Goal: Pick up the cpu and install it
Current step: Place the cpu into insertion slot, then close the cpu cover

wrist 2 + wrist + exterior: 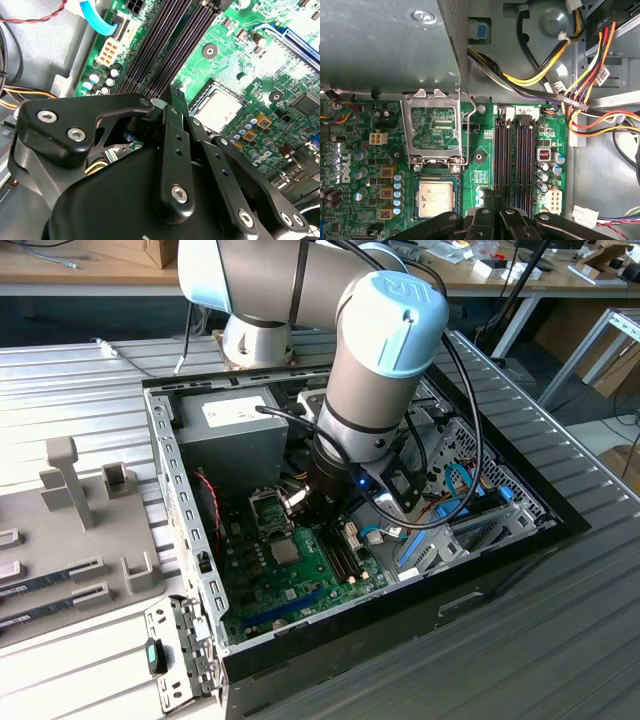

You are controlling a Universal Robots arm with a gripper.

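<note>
My gripper is closed on nothing, fingertips together just beside the cpu. The cpu lies flat in its socket on the motherboard; the retention frame stands open. The computer case holds the board.

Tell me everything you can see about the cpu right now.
The cpu is a small flat square chip with a dull silvery metal top. It lies level in its socket on the green motherboard, with the hinged metal retention frame swung open beside it. The gripper hovers close by, not holding it.
</note>
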